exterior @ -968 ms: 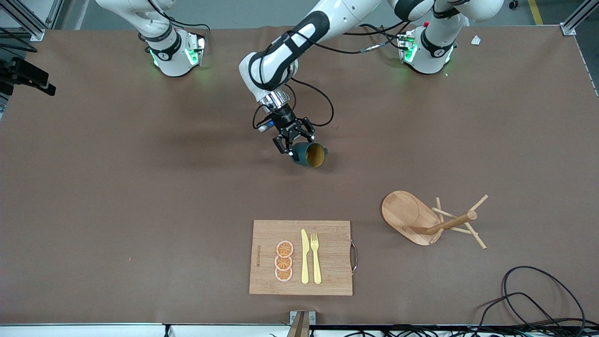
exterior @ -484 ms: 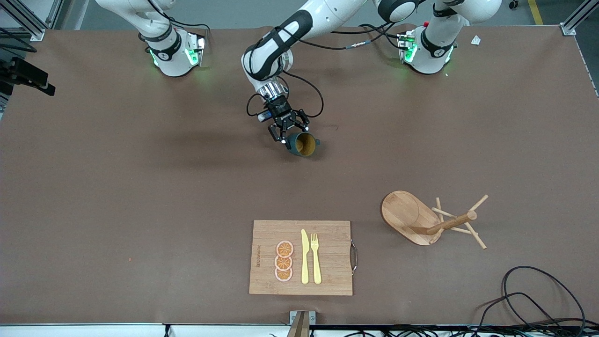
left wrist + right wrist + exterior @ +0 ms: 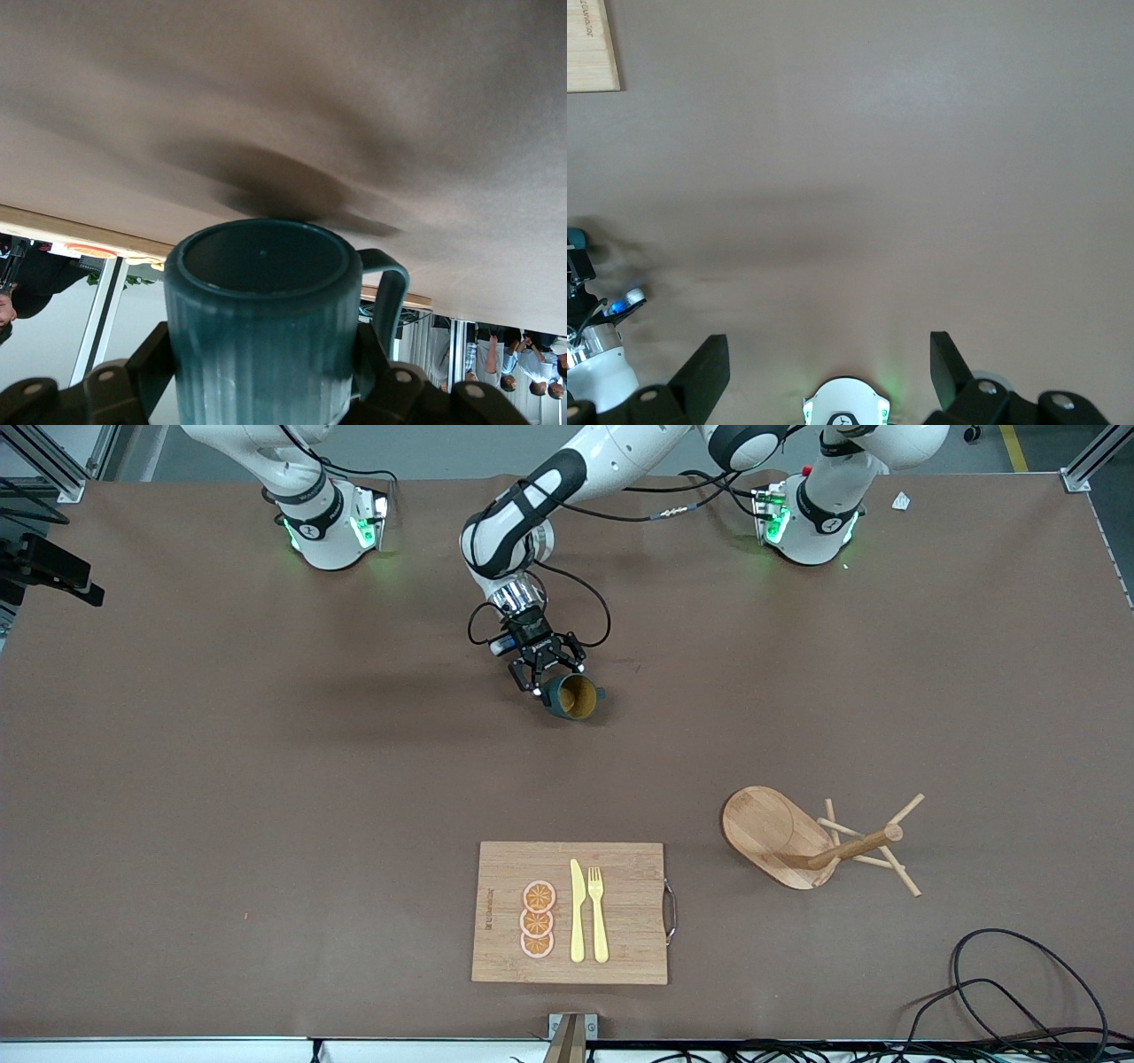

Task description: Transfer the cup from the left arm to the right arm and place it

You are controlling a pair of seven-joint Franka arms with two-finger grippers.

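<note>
The dark teal ribbed cup (image 3: 571, 697) is roughly upright, its mustard-tan inside facing the front camera. My left gripper (image 3: 542, 679) is shut on its ribbed sides and holds it low over the middle of the table. In the left wrist view the cup (image 3: 261, 328) fills the space between the fingers (image 3: 142, 376), its handle (image 3: 390, 292) to one side. My right gripper (image 3: 824, 363) is open and empty, up over the table near its own base (image 3: 846, 403). It is at the left edge of the front view.
A bamboo cutting board (image 3: 629, 868) with orange slices, a yellow knife and a fork lies near the front edge. A wooden mug tree (image 3: 797, 841) stands upright toward the left arm's end. Black cables (image 3: 1019, 983) trail at that front corner.
My left gripper has carried the cup lower and a little toward the robots' bases, then almost stopped. The cup stays gripped. Nothing else on the table has moved.
</note>
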